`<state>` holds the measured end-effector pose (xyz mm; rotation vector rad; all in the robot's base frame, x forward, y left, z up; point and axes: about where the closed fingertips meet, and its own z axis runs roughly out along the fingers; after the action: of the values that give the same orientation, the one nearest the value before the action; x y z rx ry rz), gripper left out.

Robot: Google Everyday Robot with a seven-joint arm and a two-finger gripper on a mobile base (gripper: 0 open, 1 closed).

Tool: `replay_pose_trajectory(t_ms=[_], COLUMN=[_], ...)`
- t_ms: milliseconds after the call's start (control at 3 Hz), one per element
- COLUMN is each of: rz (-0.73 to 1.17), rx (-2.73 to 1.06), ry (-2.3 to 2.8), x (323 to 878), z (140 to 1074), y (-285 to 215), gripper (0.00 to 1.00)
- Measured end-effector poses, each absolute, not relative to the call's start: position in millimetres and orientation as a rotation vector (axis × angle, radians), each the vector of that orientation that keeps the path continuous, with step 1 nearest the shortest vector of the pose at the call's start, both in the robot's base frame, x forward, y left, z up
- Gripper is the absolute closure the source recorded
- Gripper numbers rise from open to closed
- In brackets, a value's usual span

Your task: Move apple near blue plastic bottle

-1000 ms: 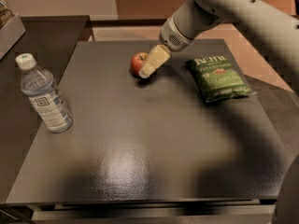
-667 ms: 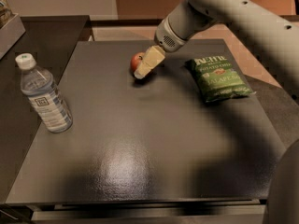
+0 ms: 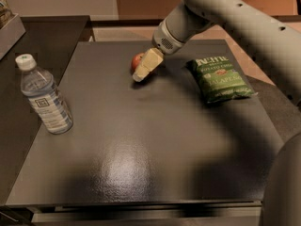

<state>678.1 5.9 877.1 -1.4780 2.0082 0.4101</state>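
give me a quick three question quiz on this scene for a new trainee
1. Fill in: as seen in the picture, the blue plastic bottle stands upright near the ___ edge of the table.
2. True or false: in the picture, the apple lies to the left of the green chip bag.
3. Pick one: the gripper is (A) at the apple, (B) above the bottle, (C) on the chip bag.

Key: 1 left; 2 true; 3 A.
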Motion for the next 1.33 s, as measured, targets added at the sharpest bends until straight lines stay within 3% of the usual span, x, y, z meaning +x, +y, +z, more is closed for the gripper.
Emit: replay_pose_trajectory(t_ms=[333,1333], rz=[0.42,0.428], rx=[-1.495,-1.53], ry=[2.027,1.996], x=[677.7,672.0], z=[865.5,871.0], y=[9.2,6.2], gripper=[0.19,0.88])
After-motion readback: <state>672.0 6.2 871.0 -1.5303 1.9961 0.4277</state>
